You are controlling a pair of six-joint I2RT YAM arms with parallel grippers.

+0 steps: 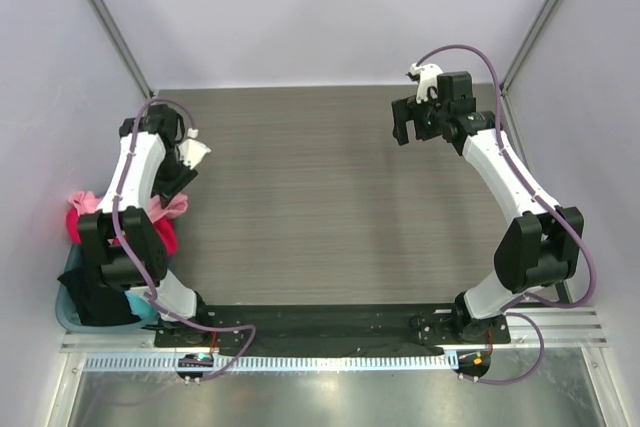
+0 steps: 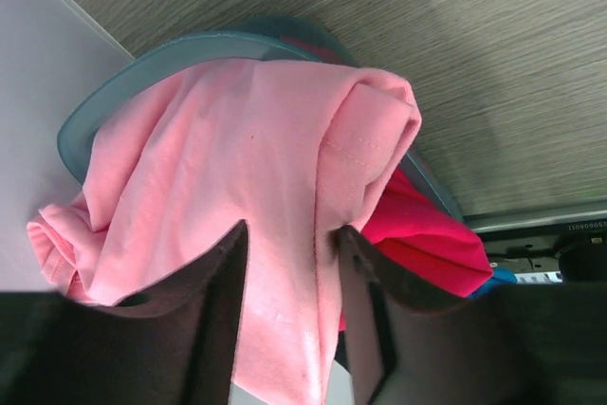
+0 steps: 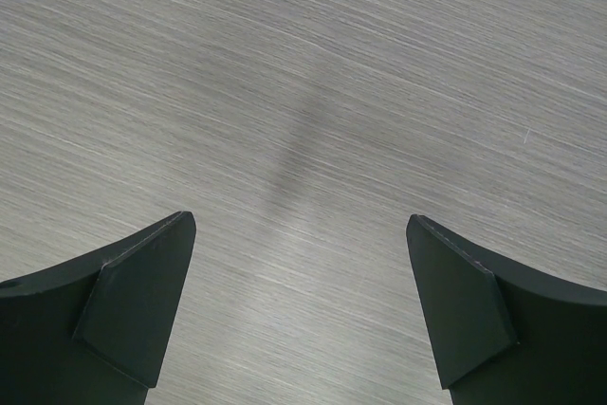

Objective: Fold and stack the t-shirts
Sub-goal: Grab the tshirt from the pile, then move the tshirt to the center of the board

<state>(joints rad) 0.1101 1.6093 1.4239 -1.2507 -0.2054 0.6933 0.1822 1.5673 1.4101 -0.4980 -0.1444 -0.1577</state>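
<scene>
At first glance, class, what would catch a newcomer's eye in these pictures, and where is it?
The light pink t-shirt stands out first, bunched between the fingers of the left gripper and draped over the teal basket at the left edge of the table. A magenta t-shirt shows next to it. The right gripper hangs open over the wood-grain table, far right.

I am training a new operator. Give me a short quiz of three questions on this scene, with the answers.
1. True or false: the right gripper holds a t-shirt.
2. Which cloth is between the fingers of the left gripper? A) black t-shirt B) light pink t-shirt C) bright blue t-shirt
3. Fill in: the cloth from question 2 hangs over the rim of a teal plastic ____.
Key: 1 false; 2 B; 3 basket.
</scene>
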